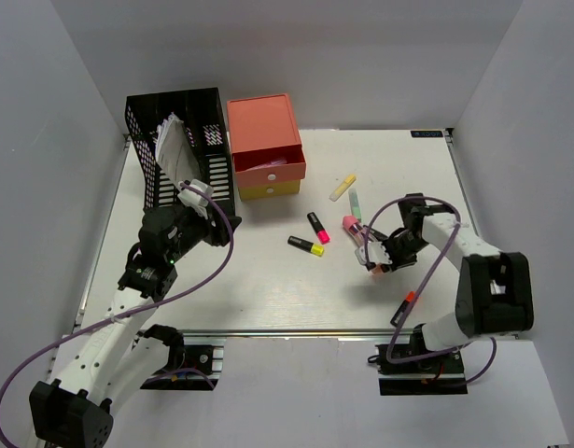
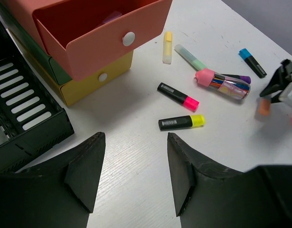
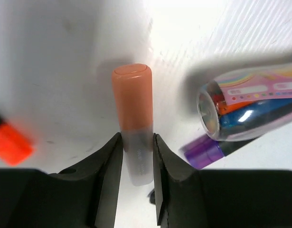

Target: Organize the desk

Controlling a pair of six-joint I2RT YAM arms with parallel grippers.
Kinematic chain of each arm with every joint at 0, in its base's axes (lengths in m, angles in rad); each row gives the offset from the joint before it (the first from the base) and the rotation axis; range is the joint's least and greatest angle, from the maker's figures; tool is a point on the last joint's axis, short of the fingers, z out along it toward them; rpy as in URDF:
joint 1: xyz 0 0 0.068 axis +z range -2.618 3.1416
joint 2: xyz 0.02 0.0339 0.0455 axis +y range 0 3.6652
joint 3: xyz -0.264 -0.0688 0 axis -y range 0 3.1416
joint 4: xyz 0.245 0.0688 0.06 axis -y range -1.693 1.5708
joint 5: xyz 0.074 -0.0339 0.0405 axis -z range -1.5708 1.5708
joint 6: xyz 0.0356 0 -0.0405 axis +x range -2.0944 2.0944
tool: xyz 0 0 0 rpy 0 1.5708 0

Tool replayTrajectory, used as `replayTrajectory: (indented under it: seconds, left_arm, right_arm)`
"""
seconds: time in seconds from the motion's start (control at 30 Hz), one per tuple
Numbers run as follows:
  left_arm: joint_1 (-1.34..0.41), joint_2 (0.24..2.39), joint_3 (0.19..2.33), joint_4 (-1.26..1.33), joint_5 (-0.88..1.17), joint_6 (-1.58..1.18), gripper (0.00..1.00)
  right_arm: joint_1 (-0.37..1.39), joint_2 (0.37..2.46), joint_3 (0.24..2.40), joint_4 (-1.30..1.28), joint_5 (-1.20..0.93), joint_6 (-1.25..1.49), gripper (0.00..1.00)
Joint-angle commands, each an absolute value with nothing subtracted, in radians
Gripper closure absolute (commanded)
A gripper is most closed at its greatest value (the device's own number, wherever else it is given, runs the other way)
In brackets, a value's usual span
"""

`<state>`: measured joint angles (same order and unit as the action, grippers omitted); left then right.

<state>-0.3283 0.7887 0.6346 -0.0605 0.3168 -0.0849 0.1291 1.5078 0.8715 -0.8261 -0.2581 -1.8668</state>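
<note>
The desk (image 1: 268, 299), a white tabletop with rail edging, filled the middle of the overhead view from the arm bases at the near edge to the far wall. On its right half the right gripper (image 1: 371, 259) had its jaws clamped against the pale barrel of a peach-capped marker (image 3: 132, 102). The hold sat near the marker's middle, with the cap projecting far beyond the fingers. Judged from this, the marker could pivot or slide out on lifting, since the cap end hung outside the grip. A clear pen tube (image 3: 250, 104) and a purple marker (image 3: 202, 151) lay just beside it. A sideways drift of the fingers could nudge the tube and set it rolling. An orange marker (image 3: 10, 142) lay on the other side. The coral drawer (image 1: 265, 149), open, stood well apart at the back beside the mesh rack (image 1: 175, 140). The left gripper (image 2: 134, 161) hovered near the rack, jaws apart and empty.
</note>
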Motion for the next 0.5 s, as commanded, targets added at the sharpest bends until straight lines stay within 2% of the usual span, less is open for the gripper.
replayTrajectory:
  seconds: [0.0,0.13,0.2,0.33,0.47]
  left_arm:
    - [-0.324,0.784,0.658,-0.064,0.308,-0.074,0.35]
    - [-0.324,0.785,0.660,-0.067,0.316,-0.075,0.35]
    - [-0.324,0.784,0.661,-0.069,0.311,-0.072,0.35]
    - [-0.324,0.778,0.657,-0.069,0.295,-0.069,0.34]
    - [-0.324,0.782,0.653,-0.069,0.290,-0.064,0.35]
  right_arm:
    - [0.136,1.379,0.929,-1.075,-0.415,-1.890,0.87]
    - [0.156,1.296,1.090,-1.184,-0.556,-1.817,0.95]
    - [0.172,1.281,1.150,-1.163,-0.652,-1.651,0.98]
    - [0.218,1.273,1.262,-0.882,-0.790,-1.256,1.00]
    - [0.302,1.279,1.314,-0.549,-0.723,-0.863,1.00]
